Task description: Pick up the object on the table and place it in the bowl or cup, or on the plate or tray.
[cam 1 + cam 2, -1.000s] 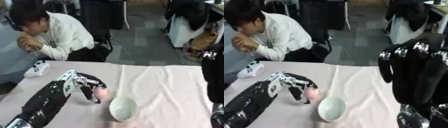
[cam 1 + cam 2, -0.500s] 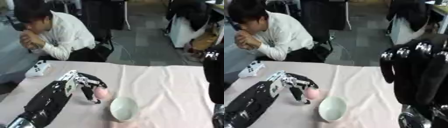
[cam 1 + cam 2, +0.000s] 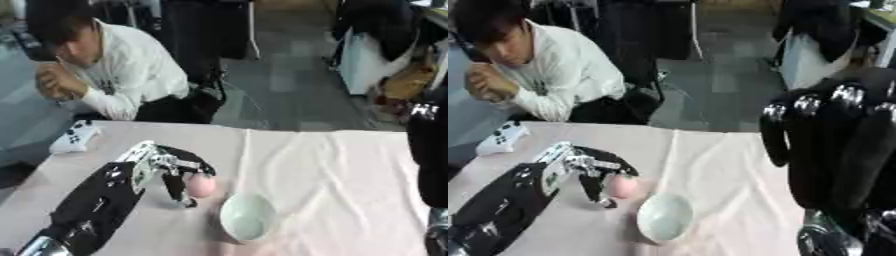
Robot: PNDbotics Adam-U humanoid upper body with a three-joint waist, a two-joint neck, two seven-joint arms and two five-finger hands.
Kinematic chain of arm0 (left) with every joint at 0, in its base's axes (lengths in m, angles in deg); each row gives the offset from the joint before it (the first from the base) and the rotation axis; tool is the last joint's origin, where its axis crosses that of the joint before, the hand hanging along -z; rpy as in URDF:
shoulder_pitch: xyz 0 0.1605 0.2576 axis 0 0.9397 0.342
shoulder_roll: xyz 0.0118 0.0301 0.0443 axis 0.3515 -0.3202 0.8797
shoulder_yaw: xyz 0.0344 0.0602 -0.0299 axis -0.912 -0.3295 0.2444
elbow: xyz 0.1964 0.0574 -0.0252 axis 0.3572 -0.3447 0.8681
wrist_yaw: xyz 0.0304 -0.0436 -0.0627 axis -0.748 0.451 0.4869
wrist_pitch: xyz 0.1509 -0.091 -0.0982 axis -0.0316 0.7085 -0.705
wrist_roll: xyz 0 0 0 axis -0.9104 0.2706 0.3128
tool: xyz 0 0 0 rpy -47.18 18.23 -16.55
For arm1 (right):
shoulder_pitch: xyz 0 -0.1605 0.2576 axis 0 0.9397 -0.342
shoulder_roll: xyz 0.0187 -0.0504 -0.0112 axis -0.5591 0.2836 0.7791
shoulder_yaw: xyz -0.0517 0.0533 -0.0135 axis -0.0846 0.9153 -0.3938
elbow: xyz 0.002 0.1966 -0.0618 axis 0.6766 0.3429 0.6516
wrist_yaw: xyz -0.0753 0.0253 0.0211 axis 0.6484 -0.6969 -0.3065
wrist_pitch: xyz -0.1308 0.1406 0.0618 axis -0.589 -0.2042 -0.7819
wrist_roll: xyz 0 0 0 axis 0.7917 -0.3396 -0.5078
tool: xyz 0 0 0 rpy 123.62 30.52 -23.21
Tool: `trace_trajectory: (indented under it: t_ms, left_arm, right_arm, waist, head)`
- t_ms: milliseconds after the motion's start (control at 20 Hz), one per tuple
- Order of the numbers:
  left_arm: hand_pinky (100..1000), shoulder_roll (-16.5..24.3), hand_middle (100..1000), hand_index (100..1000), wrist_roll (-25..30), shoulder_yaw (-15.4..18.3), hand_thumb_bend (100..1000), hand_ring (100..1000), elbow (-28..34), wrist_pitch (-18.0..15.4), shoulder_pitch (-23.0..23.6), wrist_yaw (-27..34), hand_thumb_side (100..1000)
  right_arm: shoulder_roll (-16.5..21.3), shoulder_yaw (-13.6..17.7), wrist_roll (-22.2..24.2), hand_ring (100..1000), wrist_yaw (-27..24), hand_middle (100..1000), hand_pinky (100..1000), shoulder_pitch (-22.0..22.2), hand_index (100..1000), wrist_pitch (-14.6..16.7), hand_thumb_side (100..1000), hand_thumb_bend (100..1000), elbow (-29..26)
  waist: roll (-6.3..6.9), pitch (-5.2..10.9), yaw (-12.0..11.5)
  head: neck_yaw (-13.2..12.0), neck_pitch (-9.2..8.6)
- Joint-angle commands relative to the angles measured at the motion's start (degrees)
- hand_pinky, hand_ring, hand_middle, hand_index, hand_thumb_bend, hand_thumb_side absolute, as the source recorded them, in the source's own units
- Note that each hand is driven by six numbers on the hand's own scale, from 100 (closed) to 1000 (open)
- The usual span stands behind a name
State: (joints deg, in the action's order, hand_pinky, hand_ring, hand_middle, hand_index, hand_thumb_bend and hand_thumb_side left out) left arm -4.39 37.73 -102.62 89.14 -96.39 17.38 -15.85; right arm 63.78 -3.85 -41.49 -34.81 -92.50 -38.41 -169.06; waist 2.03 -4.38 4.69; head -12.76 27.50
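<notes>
Left eye view: desk (image 3: 350, 165) is covered with a pale pink cloth. Left robot hand (image 3: 171, 167) is curled around a pink ball (image 3: 201, 186), which rests on the cloth. A white bowl (image 3: 248, 217) is seen just right of the ball, apart from it. A white controller (image 3: 74, 136) lies at the far-left edge.

Right eye view: right robot hand (image 3: 837, 145) is raised close to the camera at the right, fingers relaxed, nothing held.

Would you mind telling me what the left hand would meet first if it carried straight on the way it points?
Probably the pale bowl: the left hand, curled on a pink object, points toward it, though depth is unclear.
</notes>
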Motion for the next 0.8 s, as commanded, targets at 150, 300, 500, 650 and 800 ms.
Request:
trace_trajectory:
  t_ms: [150,300,500,650,800]
  left_arm:
    - [292,0.6,808,966,-0.5,0.4,298,575,-0.2,0.2,-0.9,0.0,207]
    - [201,0.7,741,912,-0.7,0.5,201,493,-0.2,0.4,-0.9,0.3,240]
    - [100,0.7,637,782,-2.1,0.5,108,387,-0.1,0.7,-0.8,0.6,260]
    - [100,0.8,526,684,-4.0,0.4,102,210,0.2,0.6,-0.7,0.1,310]
    - [100,0.9,435,591,-6.2,0.4,100,100,0.3,0.4,-0.5,-0.8,446]
  right_arm:
    - [-0.7,-0.1,0.0,100,0.0,100,100,-1.1,258,0.0,660,699,-0.6]
    - [-0.7,-0.1,0.0,100,0.0,100,100,-1.1,258,0.0,661,698,-0.6]
    - [-0.7,-0.1,0.0,100,0.0,100,100,-1.1,258,0.0,661,698,-0.6]
    - [-0.7,-0.1,0.0,100,0.0,100,100,-1.1,258,0.1,660,698,-0.6]
    - [-0.7,-0.1,0.0,100,0.0,100,100,-1.1,257,0.1,660,697,-0.6]
  waist:
    - [0.04,0.59,0.0]
    - [0.04,0.6,0.0]
    - [0.03,0.59,0.0]
    - [0.02,0.57,0.0]
    - [-0.01,0.56,0.0]
  head:
    - [-0.7,-0.82]
    - [-0.7,-0.81]
    - [-0.8,-0.79]
    - [-0.8,-0.75]
    - [-0.8,-0.71]
